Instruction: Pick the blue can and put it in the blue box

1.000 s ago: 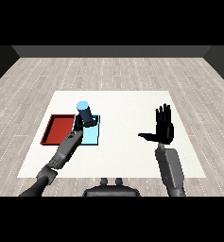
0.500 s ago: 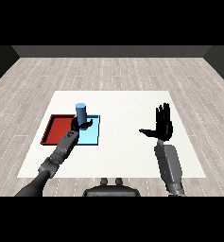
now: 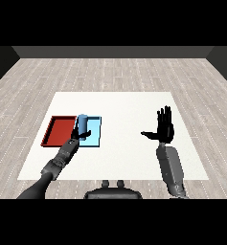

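Item: blue can (image 3: 82, 123). Upright cylinder, held in the left hand (image 3: 80, 135), whose fingers curl round its lower half. It stands low over the blue tray (image 3: 95, 136), at that tray's left edge, close to the seam with the red tray (image 3: 61, 130). Whether its base touches the tray floor cannot be told.

Handling, as a judgement: rigid, smooth-sided, probably light. A smooth wall may slip in a curled hold; a tall, narrow shape may tip if let go tilted. Best hold: round the side wall at mid-height, thumb opposite fingers, as the present hold roughly is, though somewhat lower.

Placement relative to the left hand: the blue tray's bare floor lies just to the right of and beyond the palm; the red tray lies just left of the wrist. A small shift right would set the can further from the seam.

Right hand (image 3: 164, 128): fingers straight and spread, palm raised, holding nothing, well apart from both trays over the table (image 3: 129, 105).

Stage, as a judgement: carry nearly done; release not yet made.
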You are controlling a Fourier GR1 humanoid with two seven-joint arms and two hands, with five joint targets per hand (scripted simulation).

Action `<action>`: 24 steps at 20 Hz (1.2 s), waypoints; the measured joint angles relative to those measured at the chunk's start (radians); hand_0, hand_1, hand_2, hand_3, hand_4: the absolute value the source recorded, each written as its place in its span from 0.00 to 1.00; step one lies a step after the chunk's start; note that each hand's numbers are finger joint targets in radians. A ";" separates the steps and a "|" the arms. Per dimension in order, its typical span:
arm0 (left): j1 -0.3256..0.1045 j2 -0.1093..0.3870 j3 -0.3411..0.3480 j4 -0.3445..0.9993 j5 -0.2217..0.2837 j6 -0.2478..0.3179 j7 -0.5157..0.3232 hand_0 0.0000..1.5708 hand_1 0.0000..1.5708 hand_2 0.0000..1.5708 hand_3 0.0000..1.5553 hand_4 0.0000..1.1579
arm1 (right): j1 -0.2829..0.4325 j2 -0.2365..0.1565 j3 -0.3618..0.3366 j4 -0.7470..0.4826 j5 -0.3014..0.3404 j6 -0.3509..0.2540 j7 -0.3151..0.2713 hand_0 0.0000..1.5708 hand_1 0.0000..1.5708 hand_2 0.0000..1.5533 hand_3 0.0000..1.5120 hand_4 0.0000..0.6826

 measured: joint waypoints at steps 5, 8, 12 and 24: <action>-0.011 0.000 -0.011 0.026 -0.030 -0.038 0.008 0.00 0.00 0.00 0.00 0.08 | -0.010 0.002 -0.008 0.015 -0.002 0.012 -0.009 0.00 0.00 0.00 0.00 0.00; -0.016 -0.007 -0.033 0.035 -0.059 -0.004 0.019 0.00 0.00 0.00 0.00 0.00 | 0.005 0.005 -0.007 0.015 -0.009 0.030 -0.018 0.00 0.00 0.00 0.00 0.00; -0.020 -0.013 -0.011 0.028 -0.050 0.097 -0.014 0.00 0.00 0.00 0.00 0.00 | -0.007 0.008 -0.013 0.007 -0.024 0.041 -0.010 0.00 0.00 0.00 0.00 0.00; 0.013 -0.029 0.123 -0.251 0.060 0.079 -0.417 0.00 0.00 0.00 0.00 0.00 | -0.009 0.015 0.008 -0.034 -0.021 0.051 0.006 0.00 0.00 0.00 0.00 0.00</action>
